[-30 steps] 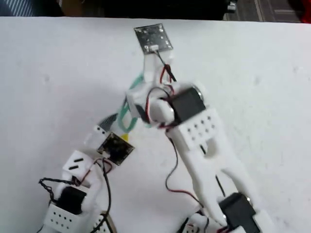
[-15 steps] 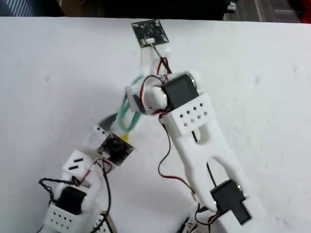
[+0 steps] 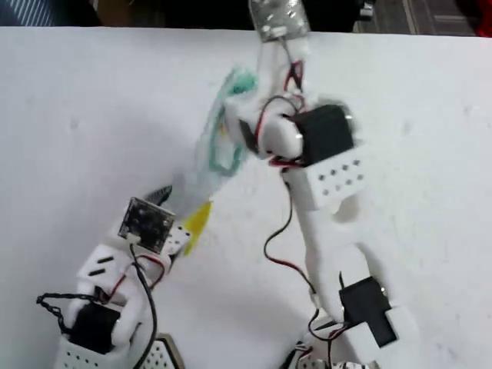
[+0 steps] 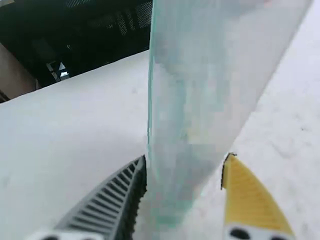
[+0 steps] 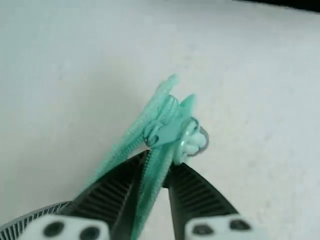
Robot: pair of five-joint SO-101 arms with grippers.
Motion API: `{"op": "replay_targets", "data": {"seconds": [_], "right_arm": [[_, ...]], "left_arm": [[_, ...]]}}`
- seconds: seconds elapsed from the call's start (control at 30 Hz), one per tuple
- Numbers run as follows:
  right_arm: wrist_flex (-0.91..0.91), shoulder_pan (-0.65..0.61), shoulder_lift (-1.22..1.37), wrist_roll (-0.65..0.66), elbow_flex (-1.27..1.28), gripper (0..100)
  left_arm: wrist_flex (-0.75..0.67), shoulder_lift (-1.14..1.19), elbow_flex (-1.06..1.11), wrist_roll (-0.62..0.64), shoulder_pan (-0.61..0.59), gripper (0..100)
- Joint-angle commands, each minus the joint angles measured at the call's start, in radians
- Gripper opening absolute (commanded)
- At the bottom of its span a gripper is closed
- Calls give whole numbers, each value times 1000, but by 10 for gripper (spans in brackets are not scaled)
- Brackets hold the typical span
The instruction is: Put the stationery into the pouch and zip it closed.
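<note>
A white table [image 3: 92,100] spreads under even light, with only soft shadows on its matte surface. Past its far edge the room is dark. Beyond the far left corner is a blue striped panel [image 3: 31,11], with a brown patch [image 3: 115,9] just beside it. Beyond the far right corner lies dark floor [image 3: 430,14] crossed by a pale line. In the left wrist view, a dark grille [image 4: 120,20] stands behind the table's edge, near a brown surface [image 4: 12,75].

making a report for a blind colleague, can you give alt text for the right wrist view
The right arm's black jaws grip the mint-green zipper edge of a pouch, with the zipper slider just past their tips. A plain white table lies behind.
</note>
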Motion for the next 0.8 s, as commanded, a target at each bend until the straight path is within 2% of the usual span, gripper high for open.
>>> {"op": "replay_targets", "data": {"seconds": [0.0,0.1,0.23,0.37,0.53,0.77], "right_arm": [[-10,24,-10,114,-114,17],[-13,22,-10,224,-129,17],[-1,18,-21,508,-129,18],[116,13,-15,715,-120,18],[120,-13,-82,836,41,18],[120,-182,-298,1023,382,18]], "left_arm": [[84,-12,-115,11,-13,263],[140,-12,-172,12,-19,263],[143,-12,-183,18,-58,260],[106,-12,-147,26,-104,260],[46,-12,-92,55,-96,263],[49,-12,-86,55,-38,264]]}}
